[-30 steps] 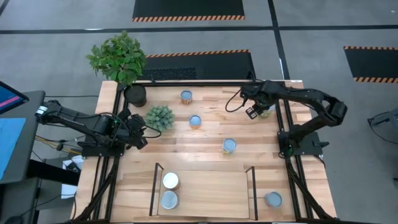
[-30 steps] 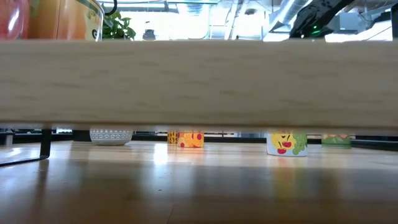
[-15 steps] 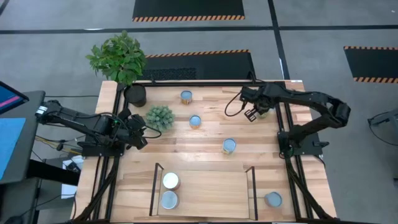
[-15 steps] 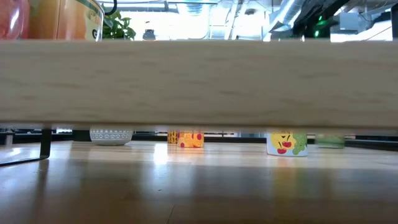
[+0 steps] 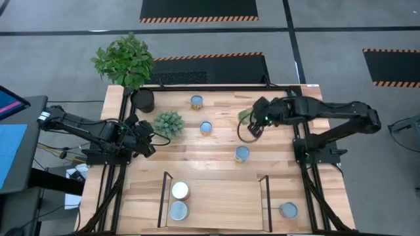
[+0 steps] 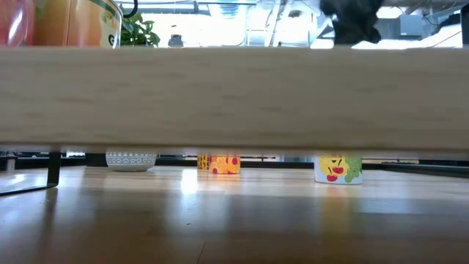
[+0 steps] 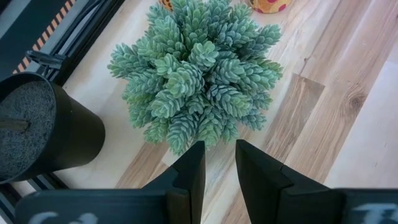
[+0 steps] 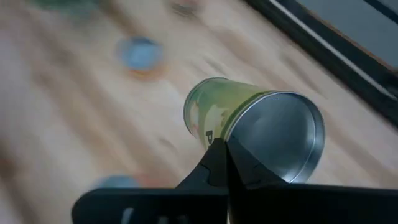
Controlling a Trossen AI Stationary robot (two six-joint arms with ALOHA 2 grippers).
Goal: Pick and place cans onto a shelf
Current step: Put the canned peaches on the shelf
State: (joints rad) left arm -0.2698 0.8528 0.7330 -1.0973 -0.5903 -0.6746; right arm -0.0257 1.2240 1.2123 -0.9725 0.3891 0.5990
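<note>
R gripper (image 5: 252, 122) is clamping a green can (image 8: 249, 127) mid-table, transport step; next needs carrying to shelf (image 5: 216, 196); L gripper (image 7: 217, 171) is idling, slightly open.

Very little lettering can be read. In the right wrist view, the green-labelled can (image 8: 249, 124) carries one dark letter on its side that looks like a "P", half hidden behind the gripper's finger; the rest of that label is a blur of green and cream. In the low view, a large orange container (image 6: 77, 23) at the far left shows a single dark "G" near its right edge. The yellow can (image 6: 220, 163) and the white can (image 6: 338, 169) beyond the shelf bear only fruit pictures, with no legible words. No numbers, brands or signs can be made out elsewhere.
</note>
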